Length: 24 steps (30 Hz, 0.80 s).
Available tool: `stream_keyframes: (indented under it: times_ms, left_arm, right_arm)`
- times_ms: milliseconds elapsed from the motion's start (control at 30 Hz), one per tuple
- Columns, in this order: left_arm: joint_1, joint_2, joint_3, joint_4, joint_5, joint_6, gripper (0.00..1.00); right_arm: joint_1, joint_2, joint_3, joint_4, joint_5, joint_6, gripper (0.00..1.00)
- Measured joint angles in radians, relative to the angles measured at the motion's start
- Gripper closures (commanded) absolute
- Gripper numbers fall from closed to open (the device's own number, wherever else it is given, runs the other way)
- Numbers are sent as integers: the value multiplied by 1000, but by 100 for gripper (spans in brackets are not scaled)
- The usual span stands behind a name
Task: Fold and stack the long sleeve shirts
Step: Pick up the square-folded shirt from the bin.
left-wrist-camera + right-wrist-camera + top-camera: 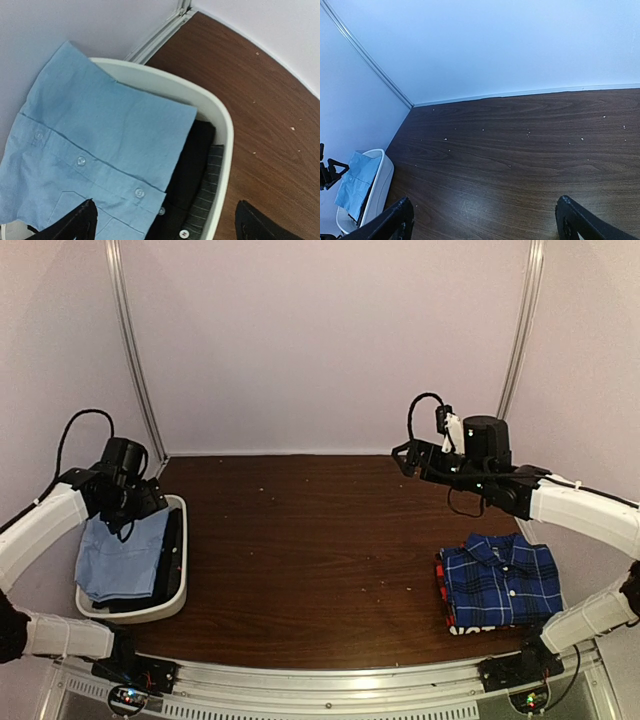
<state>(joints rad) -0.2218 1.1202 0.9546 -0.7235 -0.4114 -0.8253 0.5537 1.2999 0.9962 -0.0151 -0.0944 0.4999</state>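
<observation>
While both are held wide open and empty, the left gripper (166, 222) is poised over the light blue shirt (100, 135) in the bin (220, 125), and the right gripper (485, 220) is seen apart from the folded plaid shirt (500, 580).

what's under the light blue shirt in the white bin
Under the light blue shirt, a black garment and a dark striped one poke out in the bin. Anything deeper is covered.
</observation>
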Motion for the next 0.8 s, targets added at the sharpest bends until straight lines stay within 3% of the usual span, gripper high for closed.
stream_keyframes:
  times_ms: [300, 633, 700, 800]
  left_arm:
    - [101, 102, -80, -3, 37, -6, 8]
    - [173, 234, -145, 108, 101, 3, 23]
    - [175, 262, -151, 134, 106, 6, 30]
    - [176, 298, -156, 163, 105, 6, 49]
  right_arm:
    - [0, 2, -7, 15, -1, -3, 0]
    - [0, 2, -22, 21, -1, -4, 0]
    - [0, 2, -24, 21, -1, -4, 0]
    - [0, 1, -29, 21, -2, -4, 0]
